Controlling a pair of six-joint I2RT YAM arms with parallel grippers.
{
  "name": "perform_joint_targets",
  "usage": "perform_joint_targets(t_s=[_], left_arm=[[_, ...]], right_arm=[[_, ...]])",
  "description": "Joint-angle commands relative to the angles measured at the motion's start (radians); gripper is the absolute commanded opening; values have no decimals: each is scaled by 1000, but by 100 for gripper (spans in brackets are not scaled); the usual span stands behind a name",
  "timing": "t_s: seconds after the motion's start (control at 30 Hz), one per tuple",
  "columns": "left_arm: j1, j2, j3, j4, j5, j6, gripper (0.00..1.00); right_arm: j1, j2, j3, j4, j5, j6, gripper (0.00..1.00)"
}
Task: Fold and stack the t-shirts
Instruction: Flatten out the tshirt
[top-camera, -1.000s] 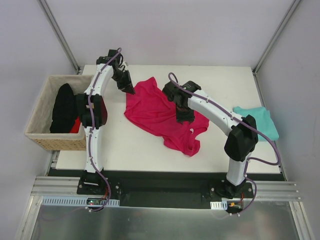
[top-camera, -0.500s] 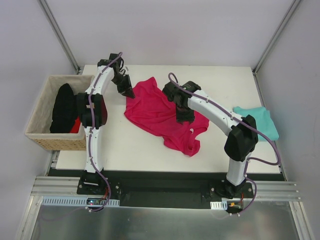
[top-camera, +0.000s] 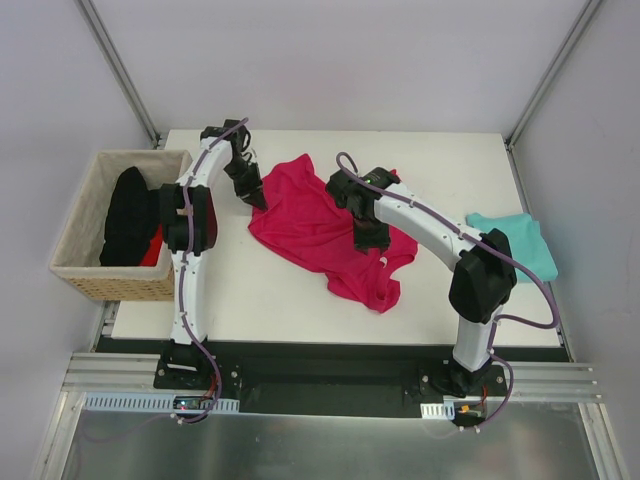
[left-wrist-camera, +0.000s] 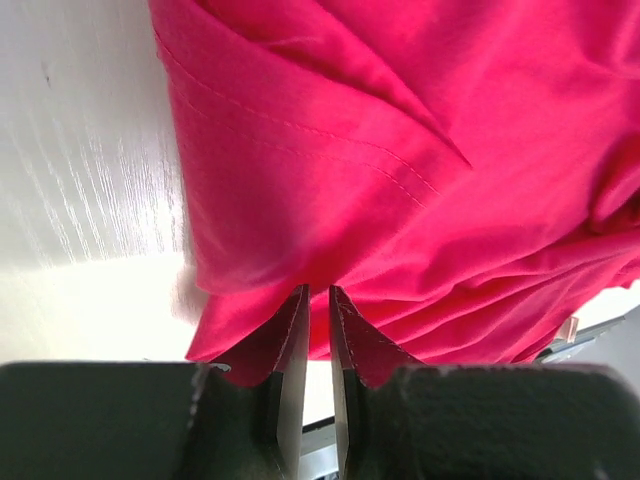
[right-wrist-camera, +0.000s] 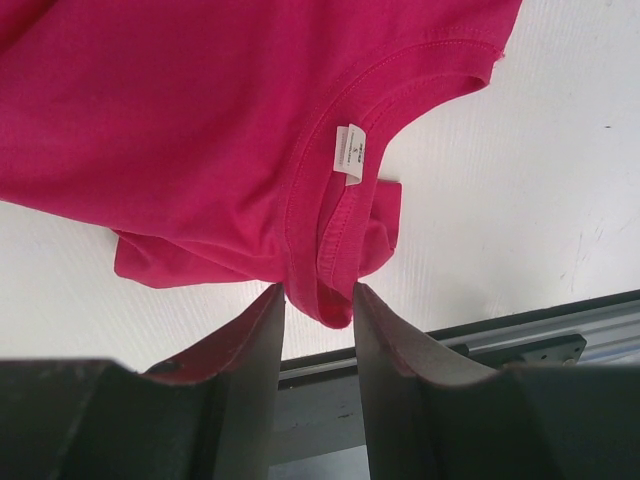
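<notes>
Overhead view:
- Pink shirt (top-camera: 300, 232) lies crumpled and unfolded at the middle of the white table (top-camera: 250, 290). Its neck opening faces the lower right of the frame.
- Teal shirt (top-camera: 522, 240) sits at the right edge of the table, well apart from the pink one and partly hidden behind the right arm's elbow.
- Wicker basket (top-camera: 108, 286) stands off the table's left side. It holds a heap of black cloth (top-camera: 128, 215) with a bit of red cloth (top-camera: 152, 250) showing beside it.
- Left gripper (top-camera: 258, 198) is at the pink shirt's upper-left edge.
- Right gripper (top-camera: 370, 240) is over the shirt's right part, close to the collar.

Left wrist view:
- The left gripper (left-wrist-camera: 315, 296) has its jaws nearly together, empty just above the pink shirt (left-wrist-camera: 400, 150).
- Cloth spreads out below the fingertips and fills most of the frame.
- Bare table shows at the left.

Right wrist view:
- The right gripper (right-wrist-camera: 318, 296) has its jaws somewhat apart, hovering empty over the pink shirt (right-wrist-camera: 180, 120) just beside the collar.
- The white neck label (right-wrist-camera: 351, 152) sits on the collar rim, above and slightly right of the fingertips.
- Table shows at the right and lower left.
</notes>
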Motion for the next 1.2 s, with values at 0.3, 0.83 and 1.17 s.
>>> perform_joint_targets(t_s=[0.3, 0.83, 1.17], left_arm=[[-13, 36, 18, -52, -25, 4, 13], [-27, 23, 24, -57, -28, -4, 14], [-45, 42, 15, -75, -51, -5, 14]], right_arm=[[-4, -57, -3, -23, 8, 9, 37], [-8, -70, -25, -15, 7, 11, 37], [-8, -83, -40, -11, 4, 14, 37]])
